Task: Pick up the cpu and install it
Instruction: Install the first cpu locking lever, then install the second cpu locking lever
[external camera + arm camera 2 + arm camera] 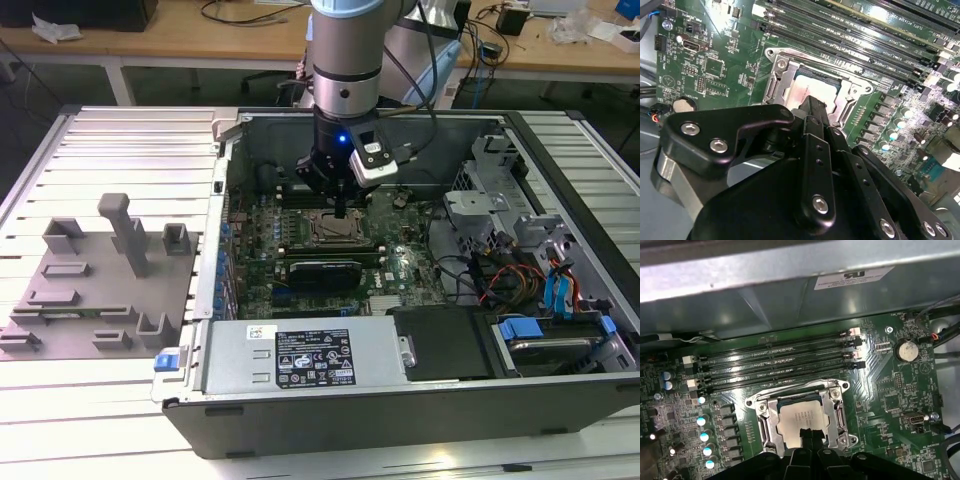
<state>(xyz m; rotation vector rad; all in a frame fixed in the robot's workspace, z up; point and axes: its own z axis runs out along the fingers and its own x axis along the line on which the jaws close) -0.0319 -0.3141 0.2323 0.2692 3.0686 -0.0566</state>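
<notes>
My black hand (810,436), fingertips pinched together and empty, hovers over the flat silver-grey square cpu (803,419) seated in its metal-framed socket (782,82); the exterior view adds the grey plastic tray (75,300) at its left.

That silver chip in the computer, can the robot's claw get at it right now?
Probably yes. The gripper hangs right over the cpu, which lies in the socket, with nothing between them. I cannot tell whether they touch.

cpu (802,417) matt silver metal under the tool (810,436); tool black matt plastic; socket frame (837,412) shiny steel; motherboard (900,390) glossy green
</notes>
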